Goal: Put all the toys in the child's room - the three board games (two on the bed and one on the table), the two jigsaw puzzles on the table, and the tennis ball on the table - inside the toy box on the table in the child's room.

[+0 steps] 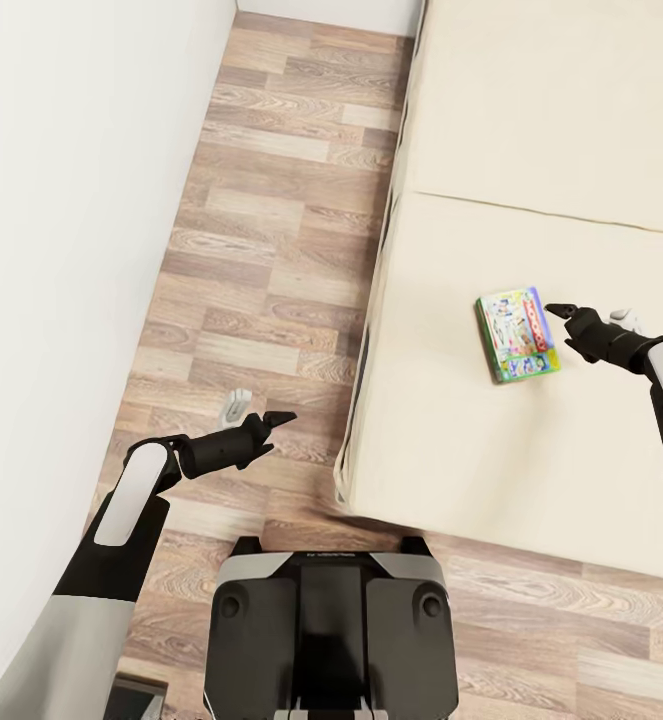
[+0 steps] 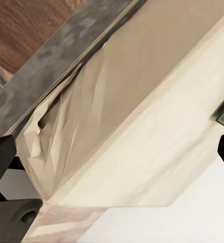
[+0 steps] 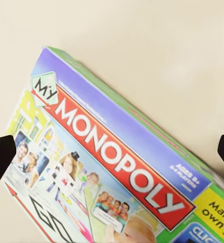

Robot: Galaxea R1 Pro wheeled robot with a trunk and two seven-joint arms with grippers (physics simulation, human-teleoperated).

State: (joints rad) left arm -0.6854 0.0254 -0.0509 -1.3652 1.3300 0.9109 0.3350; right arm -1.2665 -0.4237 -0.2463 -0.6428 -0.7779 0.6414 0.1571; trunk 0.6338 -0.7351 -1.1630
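The robot's dark base (image 1: pixel 328 630) sits nearest the head camera, parked on the wood plank floor (image 1: pixel 261 230) just short of the near edge of the bed (image 1: pixel 531 120).

The Monopoly box (image 1: pixel 516 334) lies flat on the cream mattress, near the middle of the bed's visible width and well in from its left edge. In the right wrist view the box (image 3: pixel 107 172) shows its lid clearly: a small badge reading "MY" sits above a red banner with "MONOPOLY" in white capitals. Lower on the lid are "AGES 8+" with a smaller line about players, and a yellow patch beginning "Make your own g…", cut off at the frame. Cartoon-style photos of people cover the rest of the lid, framed by a green and purple border.

The right gripper (image 1: pixel 561 312) hovers just beside the box's right edge, over the mattress. Its fingertips (image 3: pixel 1 159) stand wide apart on either side of the box and hold nothing.

The left gripper (image 1: pixel 276 420) hangs over the floor, beside the bed's near left corner. Its fingers (image 2: pixel 1 162) are spread wide, with nothing between them. A white wall (image 1: pixel 61 220) runs along the floor's left side.
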